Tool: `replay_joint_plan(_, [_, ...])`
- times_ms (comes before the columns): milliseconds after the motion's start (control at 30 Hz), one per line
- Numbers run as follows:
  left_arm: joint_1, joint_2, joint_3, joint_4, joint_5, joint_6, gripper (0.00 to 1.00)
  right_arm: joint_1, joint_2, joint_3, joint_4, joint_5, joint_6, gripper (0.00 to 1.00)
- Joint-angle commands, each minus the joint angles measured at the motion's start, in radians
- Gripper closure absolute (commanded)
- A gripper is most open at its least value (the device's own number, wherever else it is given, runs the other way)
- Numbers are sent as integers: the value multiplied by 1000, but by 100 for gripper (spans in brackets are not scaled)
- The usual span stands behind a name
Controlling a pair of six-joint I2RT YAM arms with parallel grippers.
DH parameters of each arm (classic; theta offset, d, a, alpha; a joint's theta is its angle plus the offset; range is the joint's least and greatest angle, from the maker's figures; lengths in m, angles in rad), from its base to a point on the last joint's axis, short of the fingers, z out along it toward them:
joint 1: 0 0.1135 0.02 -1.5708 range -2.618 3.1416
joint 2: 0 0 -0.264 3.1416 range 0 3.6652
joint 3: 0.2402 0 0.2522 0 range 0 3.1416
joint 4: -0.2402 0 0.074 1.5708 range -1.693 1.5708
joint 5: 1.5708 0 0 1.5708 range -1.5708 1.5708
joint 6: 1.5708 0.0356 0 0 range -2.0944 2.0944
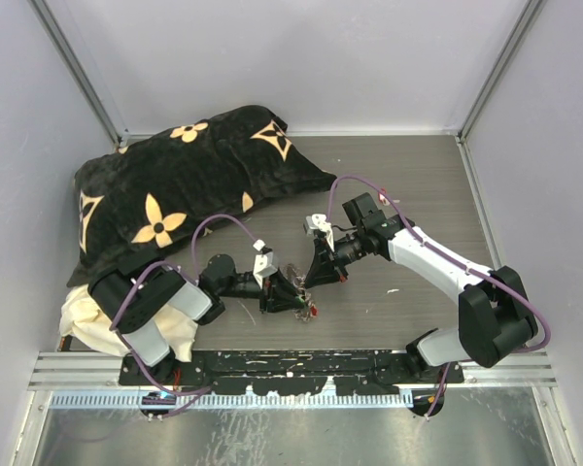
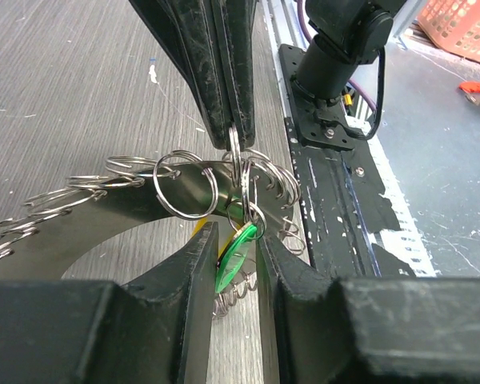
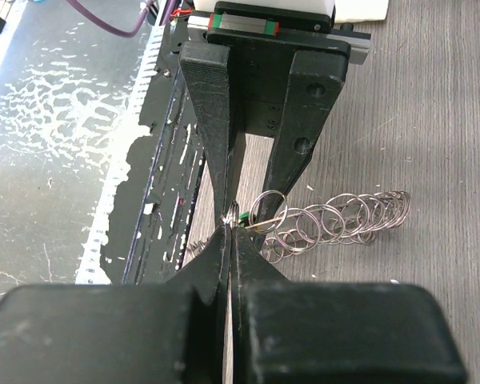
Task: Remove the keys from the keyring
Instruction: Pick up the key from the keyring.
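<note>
- The keyring (image 3: 340,222) is a coil of thin silver wire, many small loops one beside the other. It is held above the grey wooden table (image 1: 418,184), close to the near edge, and one end is between the two grippers.
- A green key (image 2: 236,262) hangs from that end; only its plastic head shows.
- The black mounting plate (image 1: 272,371) runs just beside the coil on the near side. A black pillow with a flower pattern (image 1: 175,189) fills the back left corner, near the left arm. The table to the right and behind is bare.
- The left gripper (image 2: 236,234) lies low and reaches right. Its jaws are narrow and are closing around the green head.
- The right gripper (image 3: 229,238) reaches left to meet it tip to tip. Its jaws are pressed together on a small wire ring (image 2: 234,156).
</note>
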State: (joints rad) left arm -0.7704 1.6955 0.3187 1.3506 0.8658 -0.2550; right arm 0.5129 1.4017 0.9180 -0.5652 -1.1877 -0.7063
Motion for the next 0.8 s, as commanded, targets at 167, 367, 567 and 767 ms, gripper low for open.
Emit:
replay_joint_plan(167, [3, -94, -10, -34, -55, -6, 73, -4, -3, 45, -1, -24, -18, 99])
replay_joint_plan(367, [2, -129, -13, -96, -63, -12, 86, -4, -1, 45, -2, -23, -17, 99])
replay_joint_plan(567, [-3, -147, -13, -135, -60, -35, 100, -4, 1, 45, -1, -21, -18, 99])
replay_joint_plan(767, [-11, -201, -12, -192, -66, -78, 100, -4, 3, 46, 1, -4, -15, 99])
